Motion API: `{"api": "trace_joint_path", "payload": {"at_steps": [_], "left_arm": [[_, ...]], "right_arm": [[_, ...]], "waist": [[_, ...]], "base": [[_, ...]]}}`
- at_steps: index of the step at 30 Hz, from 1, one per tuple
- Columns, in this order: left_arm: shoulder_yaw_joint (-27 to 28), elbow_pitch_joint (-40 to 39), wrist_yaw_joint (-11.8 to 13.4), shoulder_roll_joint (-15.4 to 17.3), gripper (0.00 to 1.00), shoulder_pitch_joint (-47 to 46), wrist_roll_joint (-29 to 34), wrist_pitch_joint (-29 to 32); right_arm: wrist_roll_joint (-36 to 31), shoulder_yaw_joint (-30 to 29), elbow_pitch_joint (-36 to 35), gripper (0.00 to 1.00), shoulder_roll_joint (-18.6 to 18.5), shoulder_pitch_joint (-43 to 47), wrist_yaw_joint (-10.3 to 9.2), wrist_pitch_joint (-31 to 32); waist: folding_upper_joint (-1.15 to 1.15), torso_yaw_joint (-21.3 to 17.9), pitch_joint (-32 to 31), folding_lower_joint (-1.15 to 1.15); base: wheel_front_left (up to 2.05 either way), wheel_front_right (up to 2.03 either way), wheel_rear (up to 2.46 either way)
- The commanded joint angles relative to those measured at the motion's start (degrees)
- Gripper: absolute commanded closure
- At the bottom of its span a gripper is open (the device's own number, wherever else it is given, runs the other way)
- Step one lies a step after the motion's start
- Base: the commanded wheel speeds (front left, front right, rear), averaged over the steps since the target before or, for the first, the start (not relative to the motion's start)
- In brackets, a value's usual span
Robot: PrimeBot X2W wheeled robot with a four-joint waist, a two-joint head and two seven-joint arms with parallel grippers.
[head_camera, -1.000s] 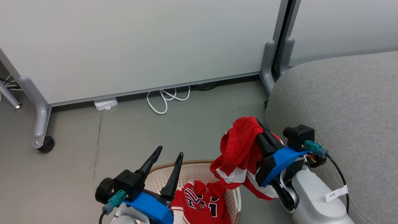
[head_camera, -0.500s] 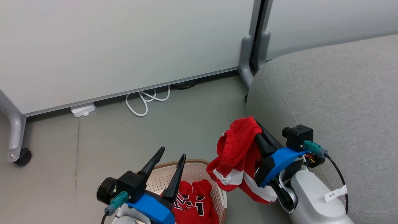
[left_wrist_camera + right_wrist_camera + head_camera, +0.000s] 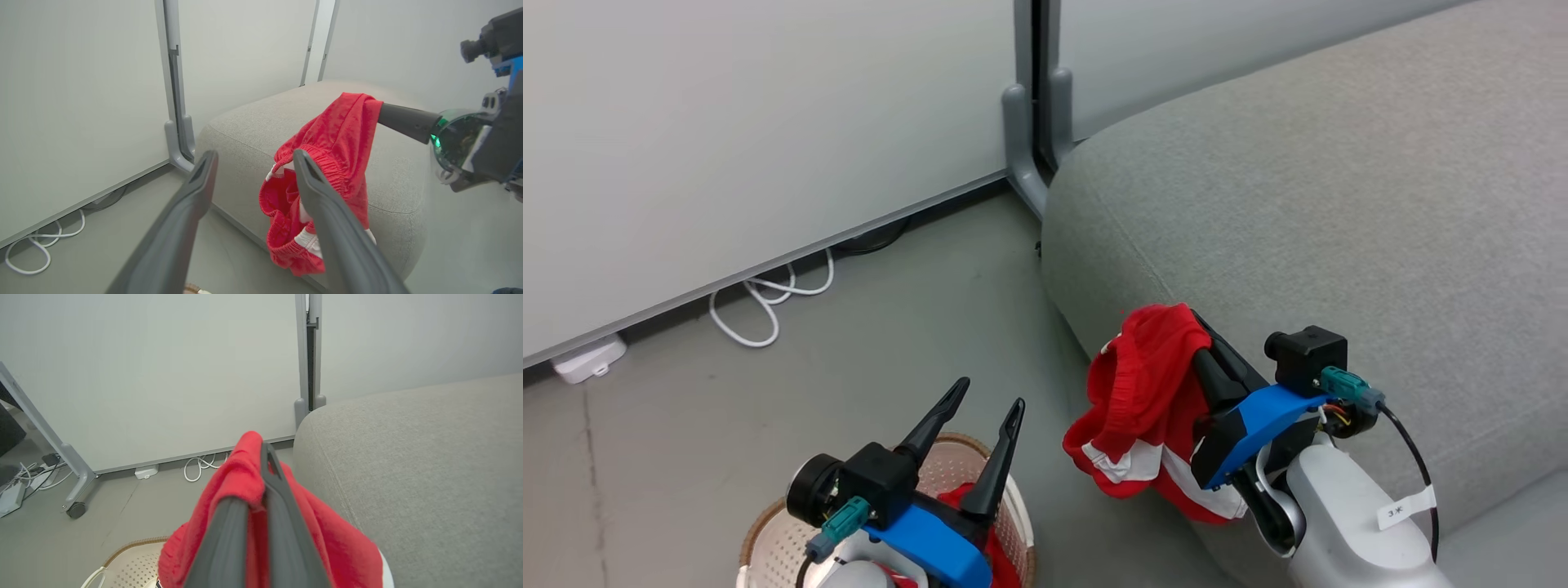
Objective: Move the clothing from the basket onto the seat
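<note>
- Transfer step in hand, by the look of it: one garment out of the basket [image 3: 768, 547] and not yet on the seat [image 3: 1298, 204].
- Right gripper [image 3: 1205, 339] clamped together on the red shorts [image 3: 1143, 392], with fabric pinched near the elastic waistband and draped over the left finger. White-trimmed hems hanging free below.
- Shorts held in the air just beside the rounded front corner of the grey seat, above the floor and not resting on the cushion top. Contact with the cushion's side: cannot tell.
- Left gripper [image 3: 991, 392] spread wide, holding nothing, poised above the basket.
- Second red garment [image 3: 1006, 565] lying in the basket, largely hidden behind the left gripper.
- Next move, as judged: raise and extend the right arm over the cushion top, well inside the rounded edge. Lower until the fabric settles, then part the fingers.
- Watch for the hanging hem dragging on the cushion's side, and for cloth clinging to a finger on release.
- Afterwards, return for the remaining garment.
</note>
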Motion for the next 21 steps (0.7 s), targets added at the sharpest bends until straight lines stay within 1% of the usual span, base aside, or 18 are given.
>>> {"api": "trace_joint_path", "payload": {"at_steps": [1, 6, 11, 16, 21], "left_arm": [[-0.01, -0.35, -0.13, 0.39, 0.0, -0.86, 0.28, -0.15], [-0.09, -0.65, -0.13, 0.94, 0.0, -1.31, 0.07, -0.16], [-0.7, -0.47, -0.13, 0.93, 0.0, -1.71, 0.16, -0.16], [-1.0, -0.2, -0.13, 1.04, 0.0, -1.88, 0.08, -0.15], [-1.25, -0.19, -0.13, 1.37, 0.0, -2.07, -0.15, -0.16]], "right_arm": [[0.01, -0.09, -0.49, 1.0, -0.09, 0.66, 0.01, -0.22], [0.44, 0.3, -1.06, 1.0, -0.1, 0.82, 0.01, -0.21], [0.53, 0.0, -1.61, 1.0, -0.1, 1.26, 0.01, -0.21], [1.01, -0.19, -1.96, 1.0, -0.09, 1.72, 0.01, -0.22], [1.15, -0.38, -2.36, 1.0, -0.09, 2.2, 0.01, -0.22]], "waist": [[0.0, -3.04, 0.35, 0.0], [0.0, -7.0, 0.78, 0.0], [0.0, -9.87, 0.89, 0.0], [0.0, -11.61, 0.97, 0.0], [0.0, -12.1, 1.34, 0.0]], "base": [[0.0, 0.0, 0.0], [0.0, 0.0, 0.0], [0.0, 0.0, 0.0], [0.0, 0.0, 0.0], [0.0, 0.0, 0.0]]}}
